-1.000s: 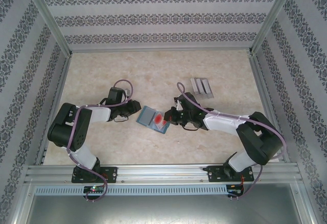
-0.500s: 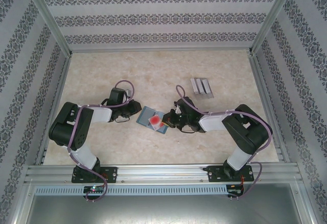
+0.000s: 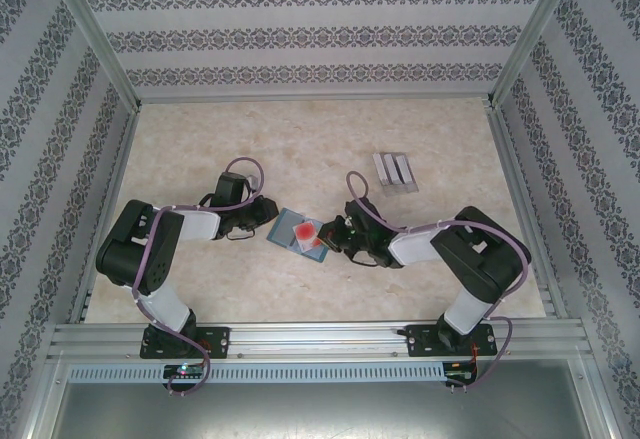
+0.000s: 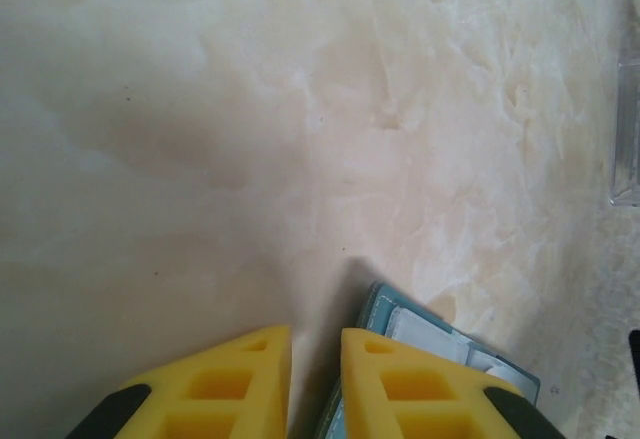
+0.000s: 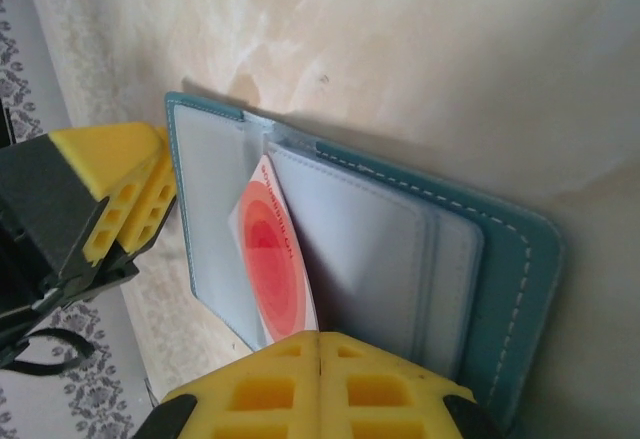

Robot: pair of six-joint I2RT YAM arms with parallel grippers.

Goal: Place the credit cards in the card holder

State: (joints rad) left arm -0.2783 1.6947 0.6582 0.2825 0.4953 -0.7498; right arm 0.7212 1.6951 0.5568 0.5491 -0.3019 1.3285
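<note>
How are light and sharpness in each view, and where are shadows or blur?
Top external: even, soft light on the table, faint shadows beside the arms. Left wrist: the left gripper looks soft, and a dim shadow lies ahead of it. Right wrist: the red card and the stitching of the card holder are fairly sharp, without glare.

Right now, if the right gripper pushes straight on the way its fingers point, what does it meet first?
The card holder: the right gripper, shut on the red card, points straight into its open leaves, with the card partly between them. Depth to the fold is unclear.
</note>
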